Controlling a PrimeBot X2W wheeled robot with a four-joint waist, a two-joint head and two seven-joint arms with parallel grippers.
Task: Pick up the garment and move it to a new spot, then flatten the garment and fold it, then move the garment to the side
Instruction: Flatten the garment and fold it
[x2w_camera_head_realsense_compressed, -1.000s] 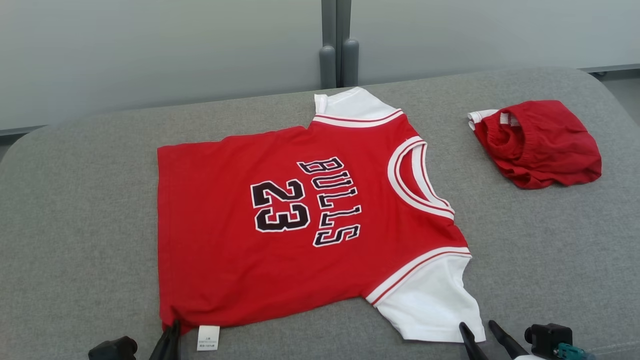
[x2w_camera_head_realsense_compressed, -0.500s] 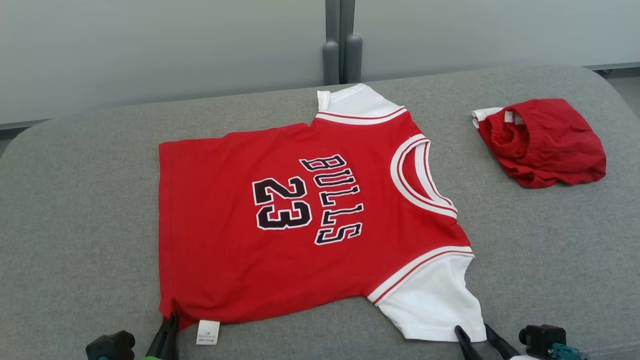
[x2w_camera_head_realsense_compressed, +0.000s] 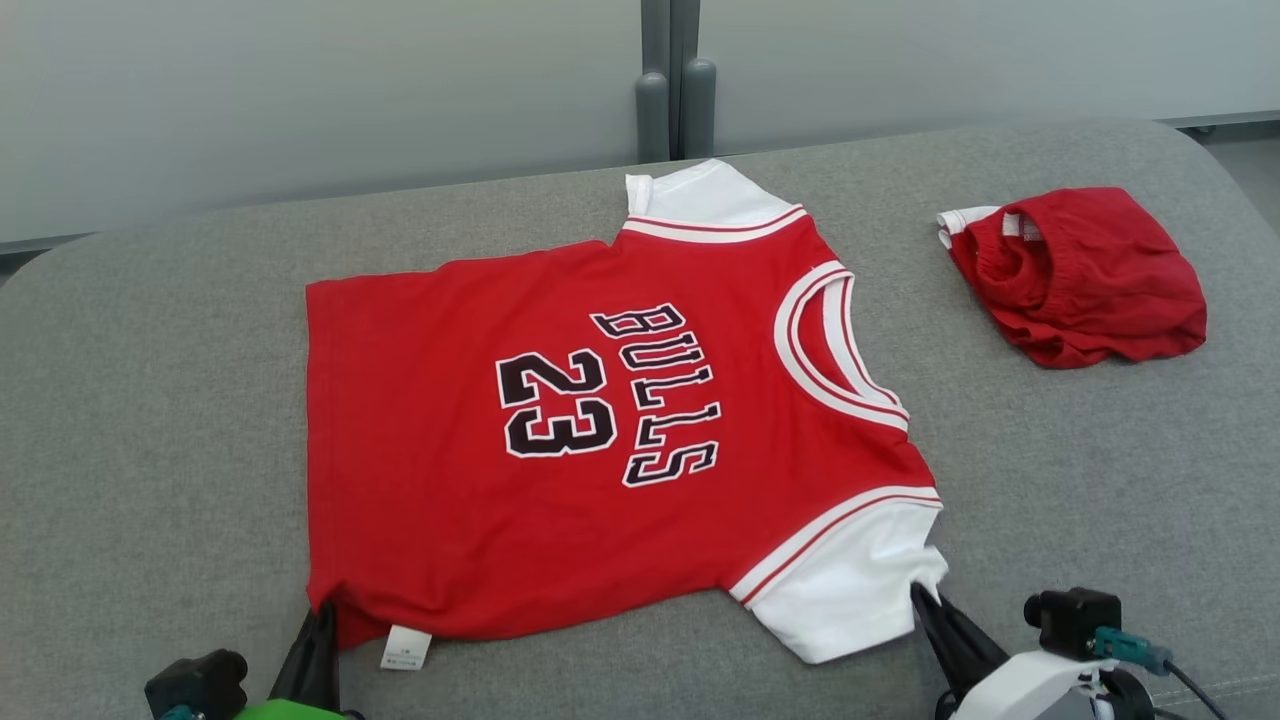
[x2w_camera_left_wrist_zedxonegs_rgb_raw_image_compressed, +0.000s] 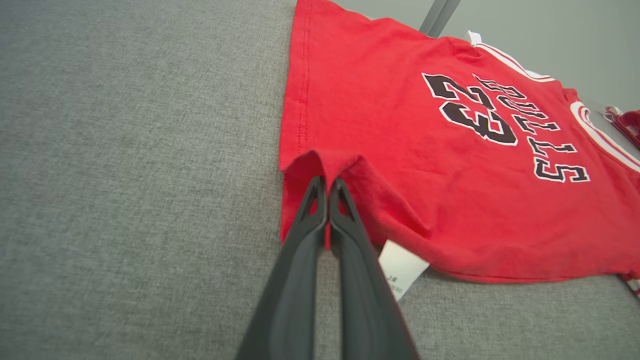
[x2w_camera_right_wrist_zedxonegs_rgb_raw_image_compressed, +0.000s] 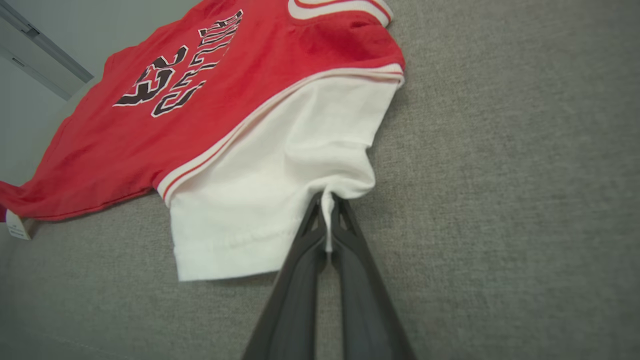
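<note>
Since left gripper (x2w_camera_left_wrist_zedxonegs_rgb_raw_image_compressed: 327, 181) and right gripper (x2w_camera_right_wrist_zedxonegs_rgb_raw_image_compressed: 327, 200) pinch only thin jersey (x2w_camera_head_realsense_compressed: 420, 500) edges, lower frame, lifting may slip them.

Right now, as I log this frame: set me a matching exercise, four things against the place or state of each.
1. left gripper
2. right gripper
3. red shorts
4. white label

A. bunched up, apart from the jersey
B. shut on the near white sleeve
C. poking out from under the jersey's edge
D. shut on the jersey's red corner

Pairs: 1-D, 2-B, 3-A, 4-C
</note>
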